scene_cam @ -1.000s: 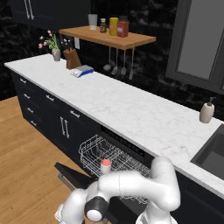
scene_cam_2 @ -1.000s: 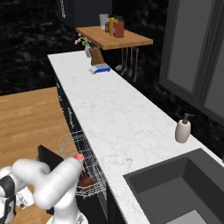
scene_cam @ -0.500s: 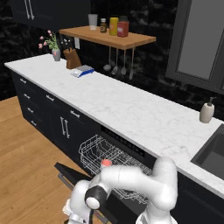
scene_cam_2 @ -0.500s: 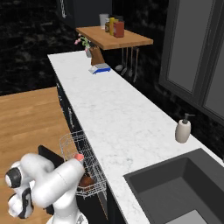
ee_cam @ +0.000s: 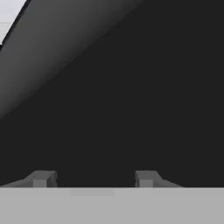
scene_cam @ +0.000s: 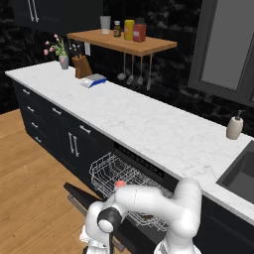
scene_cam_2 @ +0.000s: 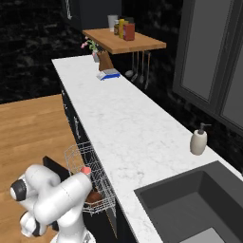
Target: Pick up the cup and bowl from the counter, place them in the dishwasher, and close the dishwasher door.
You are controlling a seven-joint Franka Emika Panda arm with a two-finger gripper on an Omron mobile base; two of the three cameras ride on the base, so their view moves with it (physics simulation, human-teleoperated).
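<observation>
The dishwasher door (scene_cam: 79, 193) hangs open and nearly flat, a dark panel also seen low on the left as the door (scene_cam_2: 49, 163). The white wire rack (scene_cam: 106, 167) is pulled out over it. The cup (scene_cam: 120, 184), white with a red top, stands in the rack; from the other side the cup (scene_cam_2: 86, 170) sits just above the dark-brown bowl (scene_cam_2: 95, 195) in the same rack. My arm bends down low beside the door's outer edge. My gripper (ee_cam: 93, 179) faces a flat dark surface at close range, fingers apart with nothing between them.
The marble counter (scene_cam: 149, 124) runs above dark cabinets (scene_cam: 59, 129). A soap bottle (scene_cam: 234, 127) stands by the sink (scene_cam_2: 190, 204). A knife block (scene_cam: 82, 67), flower vase and blue scale sit at the far end under a wooden shelf (scene_cam: 124, 42). Wood floor lies left.
My wrist has risen a little beside the open door's edge. The door has swung up slightly; the rack, the cup and the bowl stay where they were.
</observation>
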